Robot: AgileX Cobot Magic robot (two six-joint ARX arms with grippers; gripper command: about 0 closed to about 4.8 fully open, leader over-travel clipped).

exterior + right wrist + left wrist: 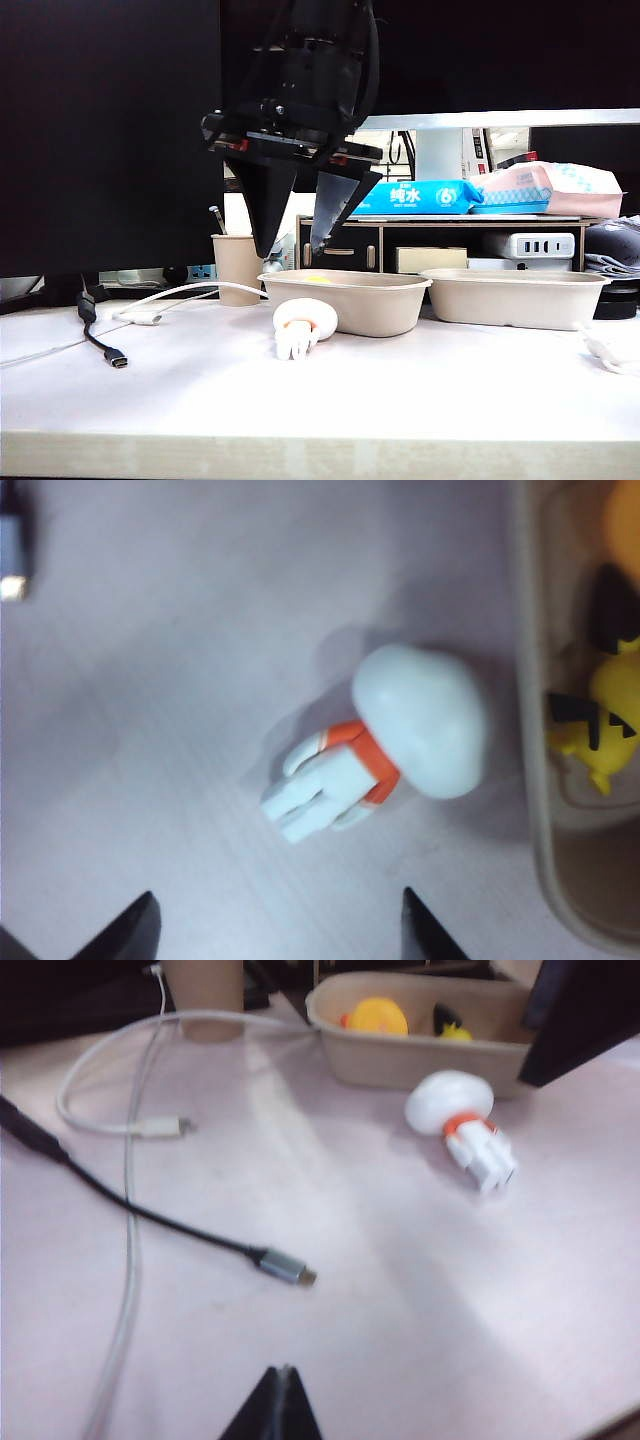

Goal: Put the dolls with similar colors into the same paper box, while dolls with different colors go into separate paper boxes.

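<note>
A white round-headed doll (305, 320) (455, 1105) (420, 720) with an orange collar lies on its side on the table, just in front of the left paper box (360, 305) (420, 1060) (535, 780). Inside that box sit the yellow duck (377, 1015) (625, 510) and the yellow black-eared doll (455, 1030) (615, 710). The right paper box (515, 298) stands beside it; I cannot see into it. My right gripper (292, 248) (278, 892) hangs open above the white doll, touching nothing. My left gripper (284, 1370) is shut and empty, low over bare table, away from the dolls.
A beige cup (237, 268) (205, 1000) holding a pen stands left of the boxes. A white cable (190, 292) (120, 1120) and a black cable with a metal plug (110, 352) (285, 1265) lie on the left of the table. A shelf with tissue packs (420, 197) stands behind.
</note>
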